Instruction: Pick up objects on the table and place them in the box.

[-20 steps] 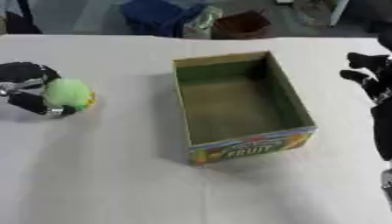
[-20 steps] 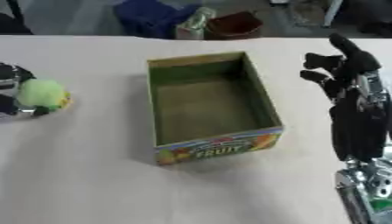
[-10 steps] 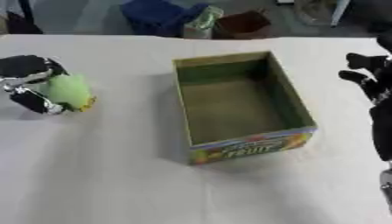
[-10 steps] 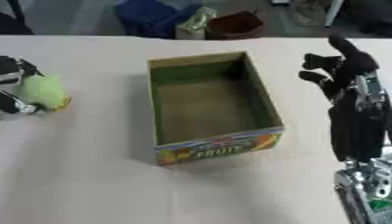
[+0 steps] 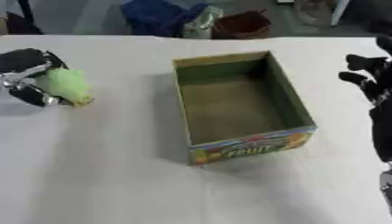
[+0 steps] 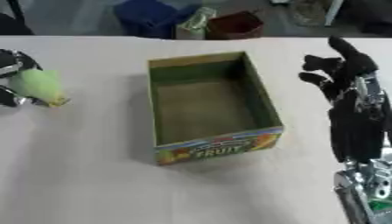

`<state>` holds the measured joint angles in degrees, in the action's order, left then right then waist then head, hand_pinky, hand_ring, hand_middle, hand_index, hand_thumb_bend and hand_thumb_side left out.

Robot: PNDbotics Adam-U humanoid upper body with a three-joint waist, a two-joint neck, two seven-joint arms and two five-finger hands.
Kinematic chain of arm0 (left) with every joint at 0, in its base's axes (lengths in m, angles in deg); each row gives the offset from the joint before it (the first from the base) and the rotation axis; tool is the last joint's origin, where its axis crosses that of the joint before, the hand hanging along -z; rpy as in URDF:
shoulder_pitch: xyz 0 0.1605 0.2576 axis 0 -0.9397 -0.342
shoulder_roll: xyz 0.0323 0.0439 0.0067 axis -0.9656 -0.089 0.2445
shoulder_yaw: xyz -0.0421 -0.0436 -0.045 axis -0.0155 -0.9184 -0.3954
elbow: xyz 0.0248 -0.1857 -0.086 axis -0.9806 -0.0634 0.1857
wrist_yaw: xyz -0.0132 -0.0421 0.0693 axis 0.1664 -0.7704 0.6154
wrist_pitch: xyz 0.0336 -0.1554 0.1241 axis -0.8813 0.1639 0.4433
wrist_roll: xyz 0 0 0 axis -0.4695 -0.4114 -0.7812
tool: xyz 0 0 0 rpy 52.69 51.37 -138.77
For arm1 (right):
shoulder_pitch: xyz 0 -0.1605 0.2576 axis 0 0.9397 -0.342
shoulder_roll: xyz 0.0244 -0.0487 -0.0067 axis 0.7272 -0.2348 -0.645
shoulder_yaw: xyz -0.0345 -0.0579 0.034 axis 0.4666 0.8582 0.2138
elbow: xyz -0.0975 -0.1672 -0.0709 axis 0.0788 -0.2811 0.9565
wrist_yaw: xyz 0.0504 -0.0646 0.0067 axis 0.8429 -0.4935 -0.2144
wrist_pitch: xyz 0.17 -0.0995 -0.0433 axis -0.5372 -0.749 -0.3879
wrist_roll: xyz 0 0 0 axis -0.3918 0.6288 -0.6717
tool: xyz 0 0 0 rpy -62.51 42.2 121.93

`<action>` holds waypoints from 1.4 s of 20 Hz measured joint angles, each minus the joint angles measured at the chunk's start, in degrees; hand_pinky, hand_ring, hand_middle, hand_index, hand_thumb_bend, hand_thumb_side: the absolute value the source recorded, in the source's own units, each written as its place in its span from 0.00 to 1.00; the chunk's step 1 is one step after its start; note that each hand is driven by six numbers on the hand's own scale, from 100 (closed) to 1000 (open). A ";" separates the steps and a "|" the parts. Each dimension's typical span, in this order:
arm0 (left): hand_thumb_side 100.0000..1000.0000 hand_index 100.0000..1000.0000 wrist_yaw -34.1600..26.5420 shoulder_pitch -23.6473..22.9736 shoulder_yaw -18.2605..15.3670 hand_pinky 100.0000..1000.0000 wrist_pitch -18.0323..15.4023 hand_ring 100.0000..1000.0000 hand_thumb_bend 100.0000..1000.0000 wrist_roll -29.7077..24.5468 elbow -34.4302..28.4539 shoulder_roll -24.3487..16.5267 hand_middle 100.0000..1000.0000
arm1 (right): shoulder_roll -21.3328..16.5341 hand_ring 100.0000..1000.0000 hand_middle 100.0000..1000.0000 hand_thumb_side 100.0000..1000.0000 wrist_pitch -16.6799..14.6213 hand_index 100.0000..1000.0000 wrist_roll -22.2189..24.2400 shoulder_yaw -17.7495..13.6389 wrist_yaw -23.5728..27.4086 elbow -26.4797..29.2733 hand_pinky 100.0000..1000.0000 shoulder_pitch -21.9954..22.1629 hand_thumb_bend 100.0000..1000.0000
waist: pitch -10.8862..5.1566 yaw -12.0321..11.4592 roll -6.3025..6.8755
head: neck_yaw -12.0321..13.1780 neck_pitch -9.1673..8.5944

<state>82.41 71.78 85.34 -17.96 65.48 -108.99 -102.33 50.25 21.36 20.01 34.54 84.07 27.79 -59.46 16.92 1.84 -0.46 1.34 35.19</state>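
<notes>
Open cardboard fruit box point(image 5: 239, 103) at the middle of the white table point(image 5: 115, 175), long axis running away from the camera, printed front panel reading "FRUIT" turned toward the near edge. Green inner walls and a bare brown floor inside, nothing lying in it.

Well to the left of the box, near the table's left edge: left hand point(image 5: 27, 74), black with silver parts, fingers curled round a pale green object point(image 5: 66, 85) with a soft rounded shape and a small yellowish tip pointing toward the box. Cannot tell whether the object touches the cloth or hangs just above it; a shadow lies close beneath the hand.

To the right of the box, apart from its right wall: right hand point(image 6: 341, 70), black, held nearly level with fingers forward and slightly up, partly bent and spread, holding nothing. Forearm running down toward the near right corner, silver joint showing at the bottom of the right eye view.

Beyond the box, past the table's far edge: a blue bin point(image 5: 161, 17) and a dark red container point(image 5: 241, 24) on the floor.
</notes>
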 measured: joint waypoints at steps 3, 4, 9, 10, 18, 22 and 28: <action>0.14 0.62 -2.31 0.58 0.00 0.34 0.56 0.43 0.00 -0.59 -2.00 0.01 0.44 | 0.00 0.81 0.55 0.99 0.03 0.91 0.02 0.00 0.00 0.00 0.72 0.00 0.00 | -0.09 -0.02 0.15 | 0.00 0.01; 0.15 0.62 -2.89 0.75 0.00 0.34 0.75 0.43 0.00 -0.91 -2.64 0.01 0.44 | 0.00 0.81 0.55 0.99 0.06 0.91 0.05 0.00 0.00 0.00 0.72 0.00 0.00 | -0.14 -0.03 0.23 | 0.00 0.01; 0.15 0.61 -5.81 1.86 0.02 0.34 1.54 0.43 0.00 -2.52 -6.29 0.55 0.44 | 0.00 0.81 0.55 0.99 0.09 0.90 0.07 0.00 0.07 0.00 0.72 -0.01 0.00 | -0.38 0.23 0.32 | 0.00 0.01; 0.16 0.61 -6.17 2.16 0.02 0.34 1.65 0.43 0.00 -2.76 -6.98 0.73 0.44 | 0.00 0.81 0.55 0.99 0.08 0.90 0.08 0.00 0.12 0.00 0.72 -0.02 0.00 | -0.40 0.31 0.32 | 0.00 0.01; 0.20 0.60 -8.19 5.31 0.38 0.35 4.04 0.44 0.00 -2.73 -12.51 4.82 0.43 | 0.31 0.81 0.55 0.99 -0.26 0.90 0.51 0.39 1.12 0.00 0.71 -1.42 0.00 | -0.97 1.96 0.32 | 0.42 0.08; 0.20 0.58 -8.90 6.64 0.38 0.35 5.90 0.43 0.00 -1.93 -16.52 7.95 0.42 | 0.92 0.81 0.55 0.99 -0.44 0.90 0.94 0.74 2.02 0.00 0.71 -2.37 0.00 | -1.19 2.99 0.30 | 0.96 0.08; 0.21 0.57 -8.07 6.97 0.44 0.34 8.62 0.43 0.00 -0.72 -17.38 14.23 0.41 | 2.28 0.80 0.56 0.99 -0.75 0.89 1.54 1.44 3.77 0.00 0.71 -4.65 0.00 | -1.57 5.17 -0.05 | 2.72 0.07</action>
<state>74.34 78.75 85.79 -9.34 64.76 -126.37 -88.10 52.53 20.61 21.55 35.98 87.84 27.79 -64.11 15.35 7.01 -0.51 4.06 35.26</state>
